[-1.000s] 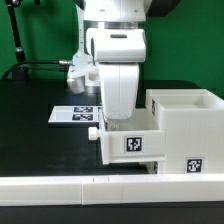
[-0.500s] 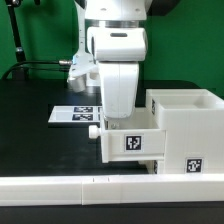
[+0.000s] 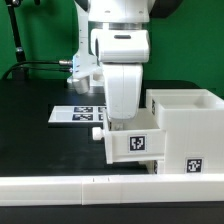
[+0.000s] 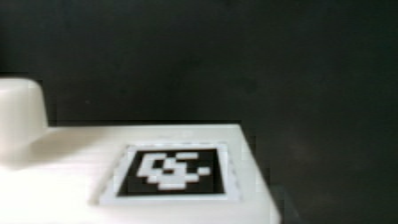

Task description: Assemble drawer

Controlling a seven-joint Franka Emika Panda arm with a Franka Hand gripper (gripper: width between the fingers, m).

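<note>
Since the frame 1 second back, we see the tray [image 3: 132, 143] has slid toward the exterior view's right, further into the casing [image 3: 186, 130], and the arm has shifted the same way with it. In the exterior view the white casing sits on the black table [image 3: 40, 140] at the exterior view's right, open-topped in its upper compartment, with 1 black-and-white tag [image 3: 195, 167] on its lower front face. The tray projects from the casing's side opening toward the exterior view's left, carrying its own tag [image 3: 138, 142] on the face toward the camera and a small round knob [image 3: 97, 132] on its outer end. The gripper [image 3: 122, 118] comes straight down over the tray, its white body hiding the fingertips, so we cannot tell how the jaws stand or whether they touch the tray. Behind the arm, the marker board [image 3: 72, 113] lies flat on the table, partly covered from our view. A long low white border wall [image 3: 60, 186] runs across the foreground. The wrist view is blurred: we make out a white surface [image 4: 71, 150] with 1 tag [image 4: 173, 170] on it against the dark table, and a rounded white shape [image 4: 18, 115] beside it, possibly the knob.
</note>
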